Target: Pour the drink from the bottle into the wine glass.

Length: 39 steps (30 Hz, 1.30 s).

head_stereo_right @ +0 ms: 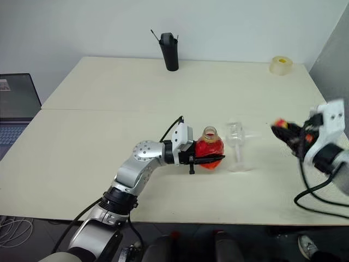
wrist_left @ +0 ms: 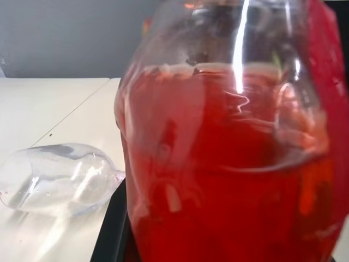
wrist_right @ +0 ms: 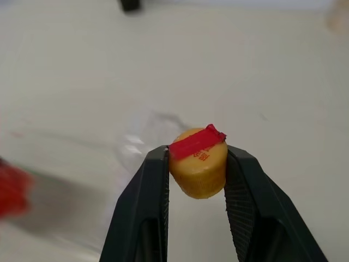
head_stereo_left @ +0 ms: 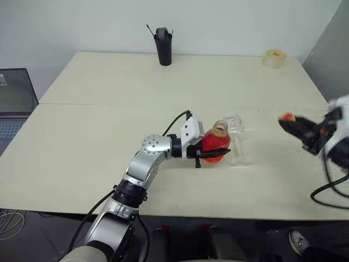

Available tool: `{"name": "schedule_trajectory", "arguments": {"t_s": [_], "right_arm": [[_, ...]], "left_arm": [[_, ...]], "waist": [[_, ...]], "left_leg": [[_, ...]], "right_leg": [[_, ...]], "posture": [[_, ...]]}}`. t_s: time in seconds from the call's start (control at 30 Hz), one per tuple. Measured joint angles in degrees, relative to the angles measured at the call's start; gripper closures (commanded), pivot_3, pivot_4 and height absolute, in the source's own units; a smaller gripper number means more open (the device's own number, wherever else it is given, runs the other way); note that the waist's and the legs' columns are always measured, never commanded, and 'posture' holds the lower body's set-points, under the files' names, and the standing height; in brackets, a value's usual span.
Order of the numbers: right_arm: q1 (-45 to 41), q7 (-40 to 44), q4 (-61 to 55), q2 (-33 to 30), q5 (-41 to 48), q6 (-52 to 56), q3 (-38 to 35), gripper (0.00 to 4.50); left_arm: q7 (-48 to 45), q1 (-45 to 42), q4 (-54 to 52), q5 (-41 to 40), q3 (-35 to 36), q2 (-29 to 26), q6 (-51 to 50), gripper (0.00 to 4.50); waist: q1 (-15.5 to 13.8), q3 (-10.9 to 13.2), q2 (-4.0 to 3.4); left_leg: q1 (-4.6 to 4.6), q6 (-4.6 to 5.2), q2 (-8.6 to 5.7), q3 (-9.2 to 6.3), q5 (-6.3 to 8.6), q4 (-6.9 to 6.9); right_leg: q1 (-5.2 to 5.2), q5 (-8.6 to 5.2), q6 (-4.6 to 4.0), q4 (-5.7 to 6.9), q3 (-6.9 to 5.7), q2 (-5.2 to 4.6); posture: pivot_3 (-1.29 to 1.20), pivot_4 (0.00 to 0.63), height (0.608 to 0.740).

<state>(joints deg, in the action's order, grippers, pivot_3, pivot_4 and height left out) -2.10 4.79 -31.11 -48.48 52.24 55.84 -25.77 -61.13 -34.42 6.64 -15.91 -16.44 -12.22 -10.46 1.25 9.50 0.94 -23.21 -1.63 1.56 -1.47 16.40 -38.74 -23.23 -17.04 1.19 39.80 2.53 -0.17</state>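
Fingers of my left gripper point(head_stereo_left: 214, 154) are clamped on the bottle point(head_stereo_left: 216, 146), one black finger on each side of its rounded belly. The bottle is held upright above the table point(head_stereo_left: 98, 142), near its middle, its yellow neck ring bare and the mouth uncapped. The drink point(wrist_left: 229, 180) fills most of the clear plastic body, bright red and see-through, with a faint line of froth at its top.

Just right of the bottle the wine glass point(head_stereo_right: 235, 146) lies on its side: clear, rounded bowl, thin stem, flat round foot. I cannot tell whether bowl and bottle touch; they are very close.

My right gripper point(wrist_right: 197, 164) is well off to the right, above the table's right side, its two ribbed black fingers pinched on the cap point(wrist_right: 197, 162), a small yellow plug with a red strip across its top.

The table is pale cream, smooth and matte, made of two slabs meeting at a seam that runs left to right just beyond the bottle. At the far edge stands a black cylindrical holder point(head_stereo_left: 163, 46) with thin sticks poking out, and at the far right corner lies a roll of tape point(head_stereo_left: 274, 58). A laptop point(head_stereo_left: 15, 103) sits past the left edge. Behind is a plain pale wall point(head_stereo_left: 82, 24).

The near half of the table, left and right of my left arm, lies open, and so does the wide stretch between glass and right gripper.
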Motion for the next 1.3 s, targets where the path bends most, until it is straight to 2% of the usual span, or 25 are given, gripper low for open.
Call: {"name": "schedule_trajectory", "arguments": {"t_s": [0.17,0.3,0.37,0.5,0.53,0.83,1.13,1.3], "right_arm": [[0.5,-11.6,7.5,14.5,-10.8,-3.1,0.8,3.42],[-0.2,-17.4,12.9,25.5,-14.1,-6.8,-2.1,3.42],[-1.4,-18.6,14.1,28.4,-15.1,-8.4,-2.7,3.42],[-2.1,-18.3,14.6,29.6,-16.8,-9.6,-2.2,3.42],[-2.3,-18.0,14.6,29.8,-17.0,-9.6,-2.1,3.07],[-3.8,-15.3,13.4,27.0,-19.0,-7.6,-0.2,0.01],[-8.9,-10.8,3.1,16.2,-15.8,4.2,-0.6,0.00],[-15.6,1.4,-4.7,7.2,-7.2,9.5,5.0,0.00]], "left_arm": [[-0.7,-0.1,0.4,0.0,0.0,0.9,0.1,3.18],[-0.7,-0.1,0.6,0.0,0.0,1.1,0.1,3.18],[-0.7,-0.1,0.6,0.0,0.0,1.2,0.1,3.18],[-0.7,-0.1,0.6,0.0,0.0,1.1,0.2,3.18],[-0.7,-0.1,0.6,0.0,0.0,1.1,0.2,3.18],[-0.7,-0.1,0.6,0.0,0.0,1.0,0.2,3.19],[1.0,-0.1,0.7,-0.1,1.8,-0.1,-0.6,3.19],[5.4,-0.3,2.5,-0.7,7.1,-2.2,-2.0,3.19]], "waist": [[0.3,0.0,-0.04],[0.3,0.0,-0.12],[0.4,-0.1,-0.18],[0.4,-0.1,-0.19],[0.4,-0.1,-0.19],[0.4,-0.1,-0.19],[0.5,-0.1,-0.21],[0.8,-0.1,-0.22]], "left_leg": [[0.11,-0.09,-0.02,0.06,-0.05,0.05],[0.17,-0.07,-0.02,0.11,-0.04,0.10],[0.21,-0.06,-0.02,0.16,-0.03,0.11],[0.20,-0.02,-0.03,0.13,-0.01,0.12],[0.20,-0.01,-0.03,0.14,0.00,0.12],[0.19,0.00,-0.04,0.13,0.01,0.13],[0.20,0.02,-0.05,0.10,0.01,0.12],[0.24,0.04,-0.04,0.07,0.03,0.11]], "right_leg": [[0.02,-0.01,0.01,0.03,0.05,0.04],[0.02,-0.01,0.01,0.06,0.12,0.06],[0.02,-0.01,0.01,0.06,0.16,0.05],[0.02,-0.01,0.01,0.06,0.13,0.06],[0.02,-0.01,0.01,0.06,0.14,0.05],[0.02,-0.01,0.01,0.06,0.13,0.04],[0.02,-0.01,0.01,0.06,0.11,0.06],[0.03,-0.01,0.00,0.06,0.10,0.17]], "posture": [[0.00,0.150,0.740],[0.00,0.150,0.740],[0.00,0.150,0.740],[0.00,0.150,0.740],[0.00,0.150,0.740],[0.00,0.150,0.740],[0.00,0.150,0.740],[0.00,0.150,0.740]]}}
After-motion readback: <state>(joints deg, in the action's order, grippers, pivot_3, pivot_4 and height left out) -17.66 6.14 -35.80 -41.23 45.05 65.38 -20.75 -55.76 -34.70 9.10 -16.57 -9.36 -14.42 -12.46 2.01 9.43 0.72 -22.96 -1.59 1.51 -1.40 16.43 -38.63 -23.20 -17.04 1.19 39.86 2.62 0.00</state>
